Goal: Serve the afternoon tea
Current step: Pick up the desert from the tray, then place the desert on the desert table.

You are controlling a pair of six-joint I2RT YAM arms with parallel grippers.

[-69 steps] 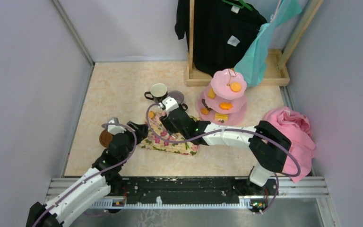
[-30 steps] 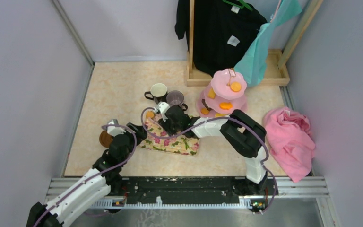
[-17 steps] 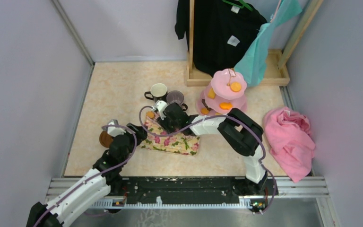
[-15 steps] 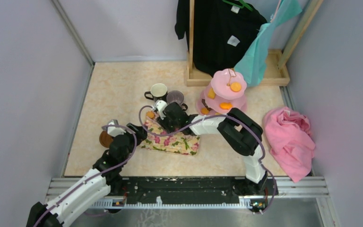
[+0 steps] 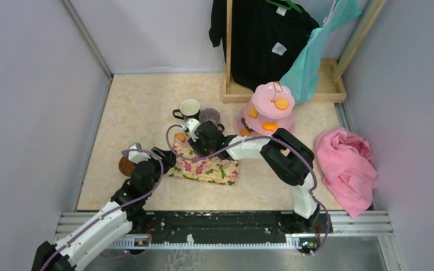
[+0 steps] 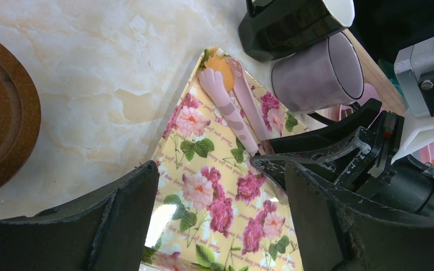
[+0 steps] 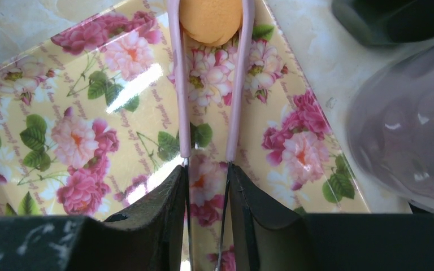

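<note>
While my right gripper (image 7: 206, 169) squeezes one pink tongs (image 7: 176, 84) around one orange snack (image 7: 211, 20) at the tray (image 7: 90, 118) corner, black mug (image 6: 294, 25) and smoky mug (image 6: 316, 73) crowd it; my left gripper (image 6: 220, 175) gapes.

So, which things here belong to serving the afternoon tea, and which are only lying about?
For the tea: pink tiered stand, flowered tray, orange snack, pink tongs pinching it, black mug, smoky mug, brown coaster.

Only lying about: pink cloth, black shirt, teal garment, wooden rack.
</note>
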